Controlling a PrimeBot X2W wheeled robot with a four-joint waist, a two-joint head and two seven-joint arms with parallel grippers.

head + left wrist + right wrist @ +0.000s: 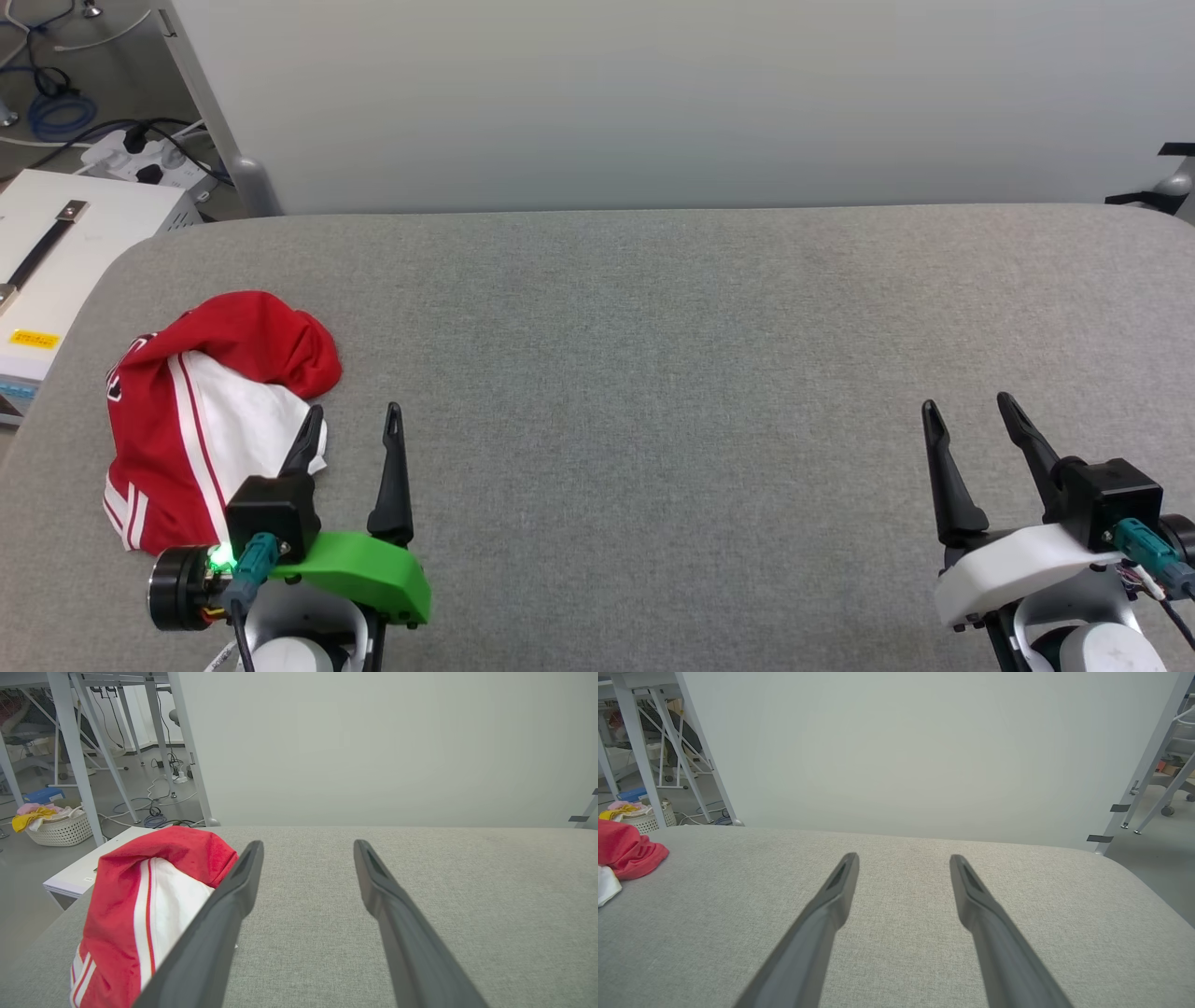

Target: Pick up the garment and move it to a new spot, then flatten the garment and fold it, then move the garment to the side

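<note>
Just left of the spread, empty left end effector [354,411] the garment [233,341] lies crumpled on the tabletop [653,373], so I would shift left and pinch a thick red fold; the right end effector [967,403], also spread, hangs well apart.

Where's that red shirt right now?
In the head view the crumpled red shirt lies at the left side of the grey table, near its edge, beside the robot's open left hand.
</note>
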